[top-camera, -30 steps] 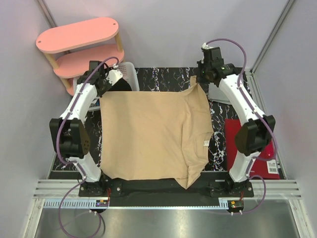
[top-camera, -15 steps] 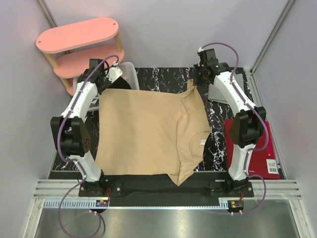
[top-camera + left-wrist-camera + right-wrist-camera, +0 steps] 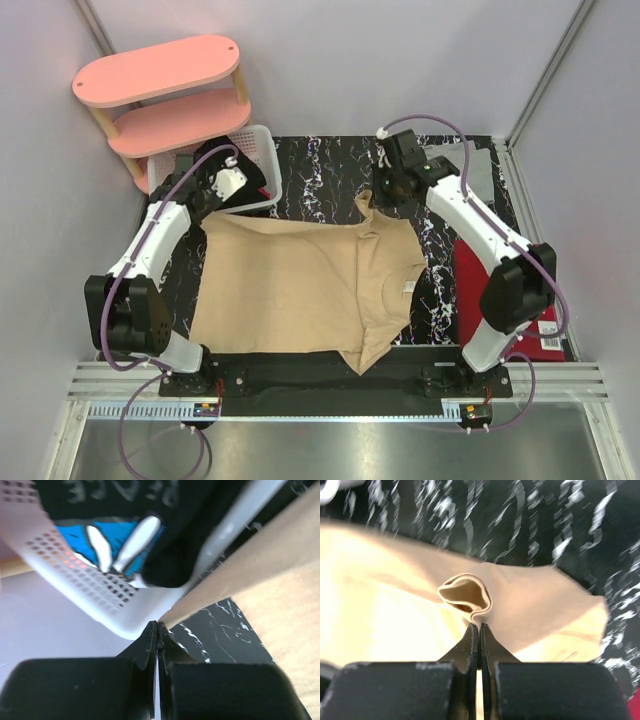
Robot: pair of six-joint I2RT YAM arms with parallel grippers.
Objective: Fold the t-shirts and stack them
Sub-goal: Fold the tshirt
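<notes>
A large tan t-shirt [image 3: 300,280] lies spread on the black marbled table [image 3: 330,160]. My left gripper [image 3: 222,203] is shut on its far left corner, and in the left wrist view the jaws [image 3: 157,625] pinch the tip of the tan cloth [image 3: 250,555]. My right gripper [image 3: 378,196] is shut on the far right edge. There the jaws [image 3: 480,625] clamp a curled fold of the tan cloth [image 3: 545,600]. A light grey t-shirt [image 3: 487,168] lies at the far right, partly hidden behind the right arm.
A white perforated basket [image 3: 258,140] holding a black and blue garment [image 3: 125,535] stands just beyond the left gripper. A pink two-tier shelf [image 3: 160,70] sits at the far left. A flat red folder [image 3: 470,290] lies at the right under the right arm.
Both grippers have come down and towards the near side, drawing inwards, with the shirt's far edge still held. The shirt now lies lower and covers less of the table.
</notes>
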